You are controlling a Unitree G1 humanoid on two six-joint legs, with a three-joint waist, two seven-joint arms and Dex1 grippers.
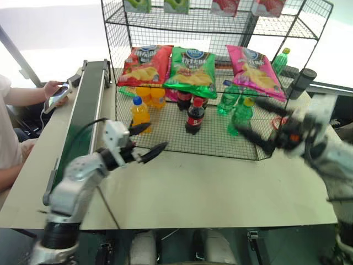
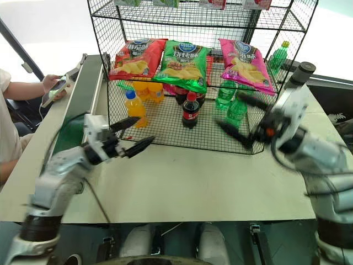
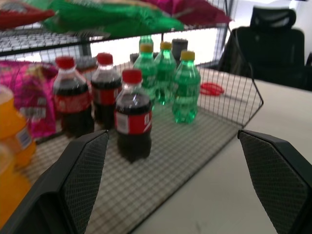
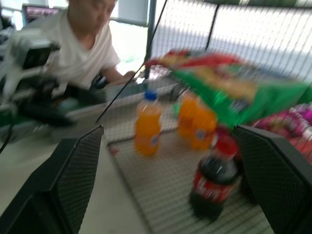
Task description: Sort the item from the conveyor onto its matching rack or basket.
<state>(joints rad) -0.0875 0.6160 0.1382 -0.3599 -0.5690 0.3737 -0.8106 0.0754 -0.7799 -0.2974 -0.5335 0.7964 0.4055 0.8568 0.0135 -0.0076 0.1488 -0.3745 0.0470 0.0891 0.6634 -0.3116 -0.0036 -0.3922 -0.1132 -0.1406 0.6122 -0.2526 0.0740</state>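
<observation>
Pink crisp bag [image 1: 255, 70] lies on the middle tier of the black wire rack [image 1: 317, 27], at the right end of the row, beside the green bag [image 1: 192, 70] and with the red bag [image 1: 146, 64] at the far left; it rests tilted on the shelf, no gripper touching it; judged from that, the sort looks done for this item.

Left gripper [image 1: 148, 139] hangs over the table [image 1: 209, 187] just in front of the rack's bottom tier, fingers spread wide, nothing between them; right gripper [image 1: 263, 122] sits at the rack's right front corner, near the green bottles [image 1: 236, 107], fingers also wide apart and empty; only the left well below the pink bag.

Conveyor [image 1: 88, 105] runs along the left of the table; the visible stretch of belt carries no bag; its near end is hidden behind the left arm, so can't say for that part.

Bottom tier holds orange bottles [image 1: 140, 113] and cola bottles [image 1: 194, 116]; a person's hand [image 1: 55, 91] with a phone rests by the belt's far side.

Left to do, as a judgement: only clear the arms away from the rack; wait for another item if one comes.
</observation>
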